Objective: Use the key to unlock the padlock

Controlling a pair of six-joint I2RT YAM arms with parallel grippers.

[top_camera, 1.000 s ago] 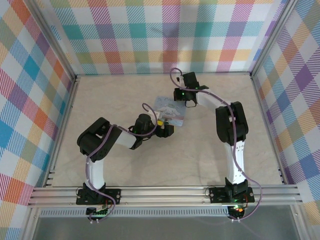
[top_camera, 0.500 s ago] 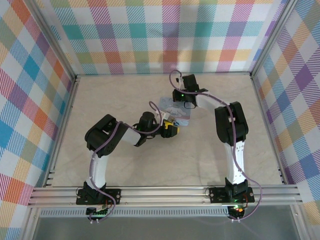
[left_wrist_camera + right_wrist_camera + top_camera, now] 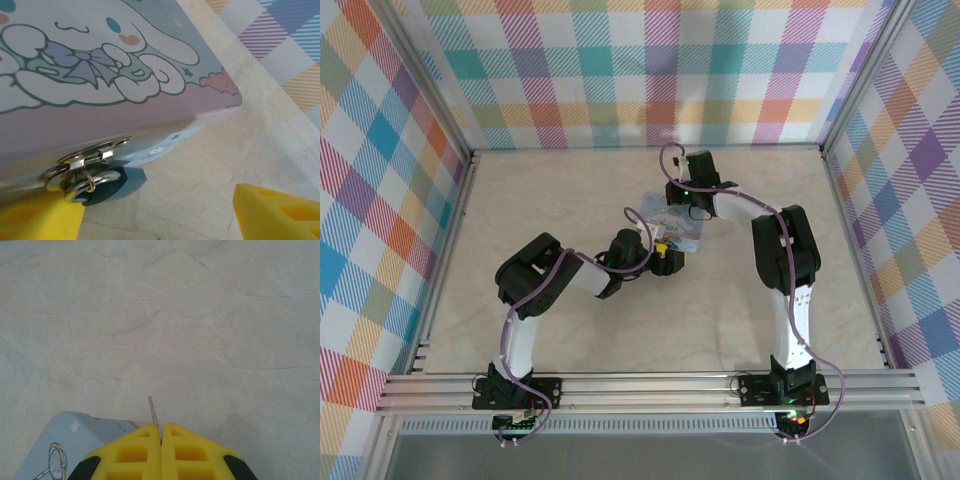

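While the pale blue cartoon-printed box (image 3: 100, 75) lay shut on the veined beige table (image 3: 215, 165), its inside hidden, the small dark teal padlock (image 3: 105, 184) hung from the shiny metal hasp (image 3: 87, 156) on the box's front edge. The left gripper (image 3: 157, 212) stood open, one blocky yellow finger right beside the padlock and the other well apart from it. The right gripper (image 3: 161, 434) was pinched closed on the key (image 3: 153, 412), a thin pale metal sliver poking out between its yellow fingertips near the box's rounded corner.
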